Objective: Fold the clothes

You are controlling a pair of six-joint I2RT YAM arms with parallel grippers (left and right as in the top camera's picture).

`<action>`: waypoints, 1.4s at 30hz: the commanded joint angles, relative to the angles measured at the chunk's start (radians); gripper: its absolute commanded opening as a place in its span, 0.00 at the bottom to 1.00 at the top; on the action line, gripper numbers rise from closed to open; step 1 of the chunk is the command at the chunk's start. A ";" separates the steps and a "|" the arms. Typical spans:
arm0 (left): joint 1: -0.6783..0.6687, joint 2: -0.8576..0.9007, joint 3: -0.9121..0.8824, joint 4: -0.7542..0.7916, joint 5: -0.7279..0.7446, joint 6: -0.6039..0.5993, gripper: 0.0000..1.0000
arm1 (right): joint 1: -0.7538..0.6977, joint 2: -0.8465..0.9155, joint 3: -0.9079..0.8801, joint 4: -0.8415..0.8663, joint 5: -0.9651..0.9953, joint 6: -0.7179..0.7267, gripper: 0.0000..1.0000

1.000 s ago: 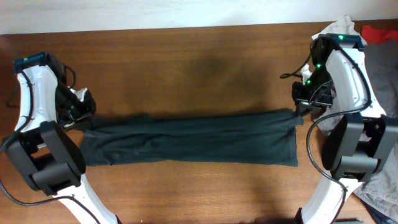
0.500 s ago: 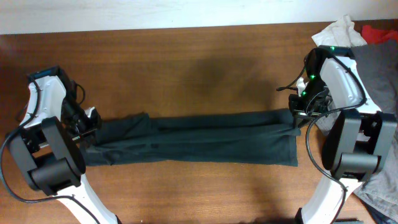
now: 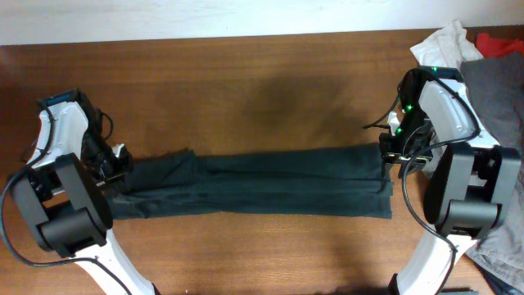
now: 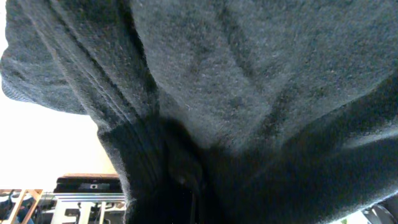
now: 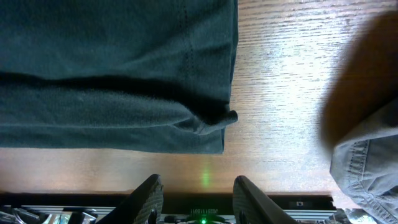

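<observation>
The clothes (image 3: 254, 182), a very dark green T-shirt, lie as a long folded band across the wooden table. My left gripper (image 3: 117, 164) is at the band's left end, shut on the cloth. In the left wrist view dark fabric (image 4: 249, 93) fills nearly everything and hides the fingers. My right gripper (image 3: 391, 154) hovers at the band's upper right corner. In the right wrist view it (image 5: 198, 194) stands open with only bare wood between its fingertips (image 5: 149, 196). The shirt's hemmed edge (image 5: 186, 124) lies just beyond them, with a small bunched corner.
A white garment (image 3: 446, 41), something red (image 3: 501, 41) and a grey garment (image 3: 501, 90) are piled at the back right. More grey cloth (image 5: 367, 162) lies right of the right gripper. The table's (image 3: 270, 90) far edge meets a pale wall.
The right gripper's jaws have parted and let go of the shirt's right corner, which now rests on the table. The left arm shifted a little towards the front a second ago and has since held still.
</observation>
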 commanded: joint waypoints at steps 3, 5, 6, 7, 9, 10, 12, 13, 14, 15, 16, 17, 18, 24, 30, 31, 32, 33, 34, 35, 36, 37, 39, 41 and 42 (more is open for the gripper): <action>0.001 -0.028 -0.005 -0.003 -0.011 -0.014 0.01 | -0.002 -0.026 -0.010 0.018 -0.034 -0.014 0.41; 0.001 -0.028 -0.005 -0.008 -0.011 -0.014 0.01 | -0.002 -0.025 -0.018 0.030 -0.038 -0.018 0.41; 0.001 -0.028 -0.005 -0.013 -0.011 -0.014 0.02 | -0.001 -0.025 -0.025 0.040 -0.046 -0.018 0.41; 0.001 -0.028 -0.005 -0.017 -0.011 -0.014 0.06 | 0.000 -0.025 -0.035 0.050 -0.050 -0.018 0.41; 0.002 -0.028 -0.005 -0.024 -0.011 -0.014 0.14 | 0.005 -0.025 -0.061 0.074 -0.050 -0.018 0.41; 0.001 -0.028 -0.005 -0.026 -0.011 -0.014 0.17 | 0.006 -0.025 -0.077 0.089 -0.050 -0.018 0.41; 0.001 -0.028 -0.005 -0.029 -0.011 -0.014 0.24 | 0.010 -0.025 -0.110 0.122 -0.049 -0.018 0.41; 0.001 -0.028 -0.005 -0.029 -0.011 -0.014 0.26 | 0.011 -0.025 -0.131 0.145 -0.050 -0.018 0.41; 0.001 -0.028 -0.005 -0.029 -0.011 -0.014 0.27 | 0.011 -0.025 -0.152 0.167 -0.050 -0.018 0.41; 0.001 -0.028 -0.005 -0.028 -0.010 -0.014 0.28 | 0.011 -0.025 -0.174 0.190 -0.050 -0.018 0.41; 0.001 -0.028 -0.005 -0.026 -0.010 -0.014 0.28 | 0.011 -0.025 -0.190 0.208 -0.050 -0.018 0.41; 0.001 -0.028 -0.005 -0.021 -0.003 -0.014 0.28 | 0.011 -0.025 -0.212 0.230 -0.049 -0.018 0.41; 0.001 -0.028 -0.005 -0.013 0.007 -0.014 0.28 | 0.011 -0.025 -0.228 0.246 -0.050 -0.018 0.41; -0.025 -0.028 -0.003 0.073 0.174 0.022 0.27 | 0.011 -0.024 -0.303 0.310 -0.050 -0.014 0.41; -0.134 -0.028 -0.003 0.225 0.400 0.060 0.29 | 0.011 -0.024 -0.320 0.324 -0.050 -0.006 0.42; -0.154 -0.028 -0.003 0.255 0.422 0.060 0.30 | 0.011 -0.024 -0.320 0.324 -0.050 -0.006 0.42; -0.176 -0.028 -0.003 0.285 0.441 0.059 0.30 | 0.011 -0.024 -0.320 0.324 -0.050 -0.006 0.42; -0.200 -0.028 -0.003 0.315 0.455 0.059 0.30 | 0.011 -0.024 -0.320 0.324 -0.050 -0.006 0.42; -0.223 -0.028 -0.003 0.341 0.458 0.058 0.30 | 0.011 -0.024 -0.320 0.324 -0.050 -0.006 0.42; -0.244 -0.028 -0.003 0.364 0.457 0.058 0.30 | 0.011 -0.024 -0.320 0.324 -0.050 -0.006 0.42; -0.261 -0.028 -0.003 0.383 0.454 0.058 0.30 | 0.011 -0.024 -0.320 0.324 -0.050 -0.007 0.42; -0.292 -0.028 -0.003 0.420 0.414 0.017 0.38 | 0.011 -0.024 -0.320 0.324 -0.050 -0.006 0.43; -0.321 -0.028 -0.004 0.447 0.314 -0.056 0.39 | 0.011 -0.024 -0.320 0.324 -0.050 -0.006 0.43; -0.359 -0.026 -0.004 0.458 0.217 -0.109 0.40 | 0.011 -0.024 -0.320 0.324 -0.050 -0.006 0.43; -0.370 -0.024 -0.004 0.458 0.193 -0.111 0.40 | 0.011 -0.024 -0.320 0.324 -0.050 -0.006 0.43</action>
